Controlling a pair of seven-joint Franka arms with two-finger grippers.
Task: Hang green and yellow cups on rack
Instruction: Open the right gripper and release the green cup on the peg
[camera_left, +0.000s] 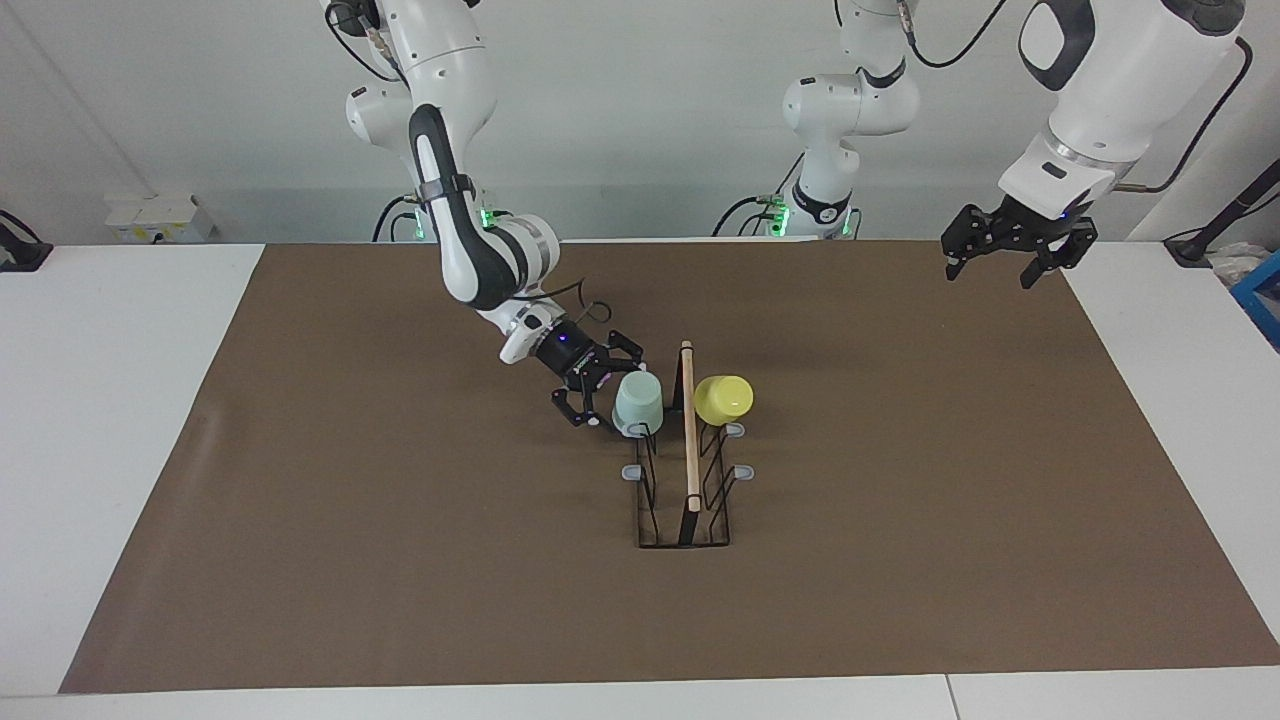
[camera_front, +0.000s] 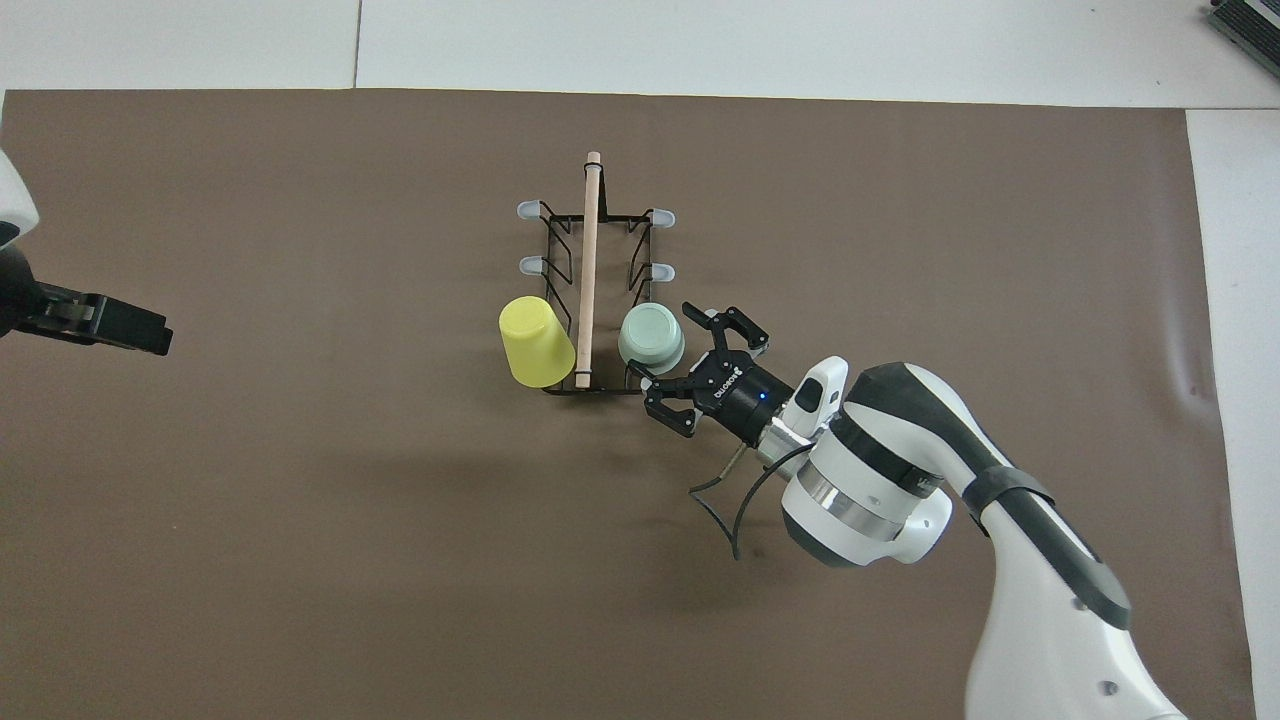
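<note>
The black wire rack with its wooden rod stands in the middle of the brown mat; it also shows in the overhead view. The mint green cup sits upside down on a rack prong toward the right arm's end. The yellow cup hangs tilted on the prong across the rod from it. My right gripper is open, its fingers either side of the green cup. My left gripper is open and empty, raised over the mat's edge at the left arm's end, waiting.
The brown mat covers most of the white table. The rack's remaining grey-tipped prongs are bare. A small white box and a blue object lie off the mat at the table's ends.
</note>
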